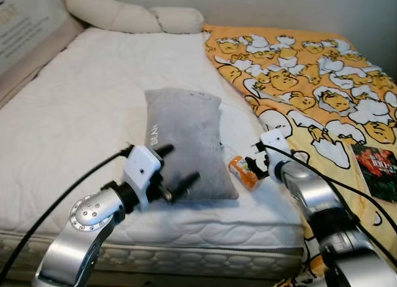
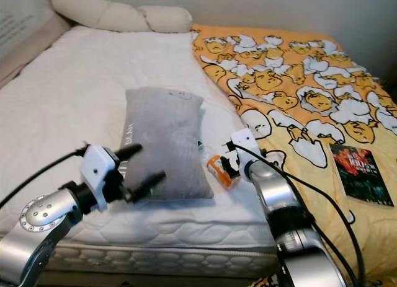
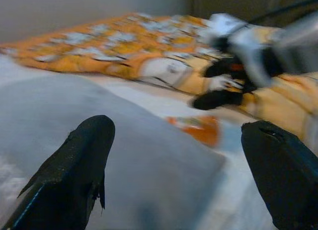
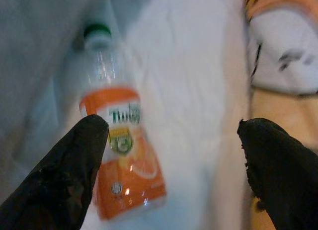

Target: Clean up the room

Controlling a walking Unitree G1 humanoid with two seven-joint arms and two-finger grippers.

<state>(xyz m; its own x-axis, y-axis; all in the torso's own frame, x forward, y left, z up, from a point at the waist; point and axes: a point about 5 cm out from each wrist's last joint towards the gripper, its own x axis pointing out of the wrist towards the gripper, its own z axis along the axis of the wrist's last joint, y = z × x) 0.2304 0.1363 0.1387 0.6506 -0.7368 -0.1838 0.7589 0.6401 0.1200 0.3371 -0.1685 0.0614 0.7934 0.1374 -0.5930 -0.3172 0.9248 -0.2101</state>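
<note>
While the right gripper [image 4: 171, 140] hovers wide open beside a bottle [image 1: 242, 171], the left gripper [image 1: 177, 169], also open and empty, sits over a pillow [image 1: 186, 138] at the bottle's nine o'clock.

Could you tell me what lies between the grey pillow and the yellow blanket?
An orange bottle lies on the white mattress between the grey pillow and yellow blanket, seen in the eye views.
</note>
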